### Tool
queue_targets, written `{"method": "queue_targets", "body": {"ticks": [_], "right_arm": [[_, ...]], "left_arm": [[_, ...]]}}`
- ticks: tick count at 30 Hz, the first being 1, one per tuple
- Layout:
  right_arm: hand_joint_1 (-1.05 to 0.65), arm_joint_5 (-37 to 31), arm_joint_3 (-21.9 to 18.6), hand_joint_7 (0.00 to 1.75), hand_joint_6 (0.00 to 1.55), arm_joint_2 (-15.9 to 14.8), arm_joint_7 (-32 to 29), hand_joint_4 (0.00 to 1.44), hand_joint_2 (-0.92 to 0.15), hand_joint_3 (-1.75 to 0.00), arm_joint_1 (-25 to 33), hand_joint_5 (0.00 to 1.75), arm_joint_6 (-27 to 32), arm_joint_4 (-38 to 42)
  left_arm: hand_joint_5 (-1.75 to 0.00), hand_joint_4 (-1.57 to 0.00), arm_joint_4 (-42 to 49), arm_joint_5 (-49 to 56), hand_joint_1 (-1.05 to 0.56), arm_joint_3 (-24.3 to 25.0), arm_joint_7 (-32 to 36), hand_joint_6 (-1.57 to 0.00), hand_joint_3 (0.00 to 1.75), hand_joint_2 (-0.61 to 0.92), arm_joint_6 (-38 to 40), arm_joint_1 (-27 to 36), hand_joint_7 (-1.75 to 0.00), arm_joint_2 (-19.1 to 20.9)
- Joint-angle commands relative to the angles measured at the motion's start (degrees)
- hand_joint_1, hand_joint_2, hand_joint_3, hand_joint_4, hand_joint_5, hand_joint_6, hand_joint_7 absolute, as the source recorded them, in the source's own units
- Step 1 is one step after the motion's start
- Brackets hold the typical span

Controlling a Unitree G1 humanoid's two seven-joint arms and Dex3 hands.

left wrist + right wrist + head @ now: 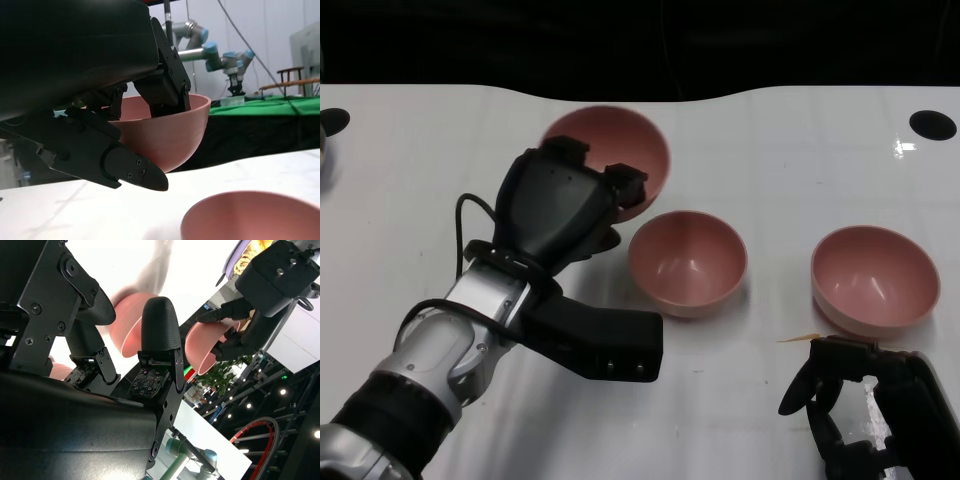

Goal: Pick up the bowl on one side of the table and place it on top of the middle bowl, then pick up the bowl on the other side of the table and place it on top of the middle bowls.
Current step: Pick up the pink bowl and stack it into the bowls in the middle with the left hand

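I'm at a glossy white table (790, 150) with a wavy far edge and a dark round hole (932, 124) near its upper right corner, and everything behind it at the top of the frame is just black. From down by my left wrist, the upper right shows a pale wall, a silver-and-blue robot arm (215, 47) over a green-topped table (265, 105) with a black skirt, and a wooden chair (291, 75) at the far right. The lower right of my right wrist picture has dark ceiling trusses with small spotlights (285, 391) and some green plants (220, 377).
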Motion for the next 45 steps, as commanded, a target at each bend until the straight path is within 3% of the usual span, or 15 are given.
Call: {"method": "queue_targets", "body": {"ticks": [1,7,27,29,33,34,36,41,45], "right_arm": [[0.21,-0.08,-0.03,1.19,0.98,-0.2,-0.42,0.96,-0.02,-1.67,-0.23,1.63,-0.05,-0.13],[0.23,-0.51,-0.01,1.19,0.99,-0.02,-0.65,0.96,-0.01,-1.69,-0.31,1.63,0.95,-0.56],[0.23,-0.36,0.39,1.17,0.99,-0.09,-0.84,0.95,-0.01,-1.66,-0.2,1.65,0.82,-0.63],[0.22,-0.57,0.38,1.17,0.99,-0.08,-0.91,0.95,-0.01,-1.66,0.08,1.64,0.96,-0.96],[0.21,-0.31,0.46,1.16,1.0,-0.05,-0.6,0.95,0.0,-1.68,0.4,1.61,1.41,-1.48],[0.21,-0.33,0.47,1.16,1.0,-0.06,-0.63,0.95,0.0,-1.68,0.42,1.61,1.43,-1.51],[0.21,-0.36,0.49,1.16,1.0,-0.07,-0.66,0.95,0.0,-1.68,0.44,1.61,1.48,-1.57],[0.2,-0.58,0.57,1.15,1.0,-0.07,-0.68,0.95,-0.01,-1.67,0.87,1.62,1.81,-2.29],[0.19,-0.56,0.63,1.15,1.0,-0.08,-0.62,0.95,-0.01,-1.67,0.99,1.62,2.09,-2.56]], "left_arm": [[-1.75,-0.87,-1.64,0.36,-0.29,-0.48,-1.39,-1.14,0.06,0.84,0.15,-0.82,-0.47,-0.13],[-1.75,-0.88,-0.83,-0.01,-0.27,-1.19,-1.18,-1.2,0.05,0.86,-3.52,-2.11,-0.46,-0.61],[-1.75,-0.87,2.4,-0.51,-0.32,-2.42,-0.99,-1.16,0.03,0.85,-8.31,-4.37,-0.47,-4.19],[-1.75,-0.86,5.39,-2.03,-0.3,-3.13,-1.97,-1.16,0.03,0.86,-10.1,-4.49,-0.47,-6.04],[-1.75,-0.85,9.43,-3.34,-0.28,-3.62,-1.49,-1.08,0.04,0.88,-12.1,-5.18,-0.65,-7.59],[-1.75,-0.85,10.13,-3.52,-0.28,-3.65,-1.25,-1.02,0.05,0.89,-12.4,-5.34,-0.81,-7.79],[-1.75,-0.86,11.01,-3.62,-0.27,-3.61,-0.92,-0.95,0.06,0.89,-12.84,-5.58,-0.96,-8.04],[-1.74,-0.81,11.96,-4.86,-0.28,-3.7,-4.4,-0.94,0.06,0.91,-12.31,-5.42,-0.86,-8.47],[-1.75,-0.81,12.51,-5.42,-0.27,-3.87,-5.17,-0.95,0.1,0.91,-12.41,-5.47,-0.91,-8.57]]}}
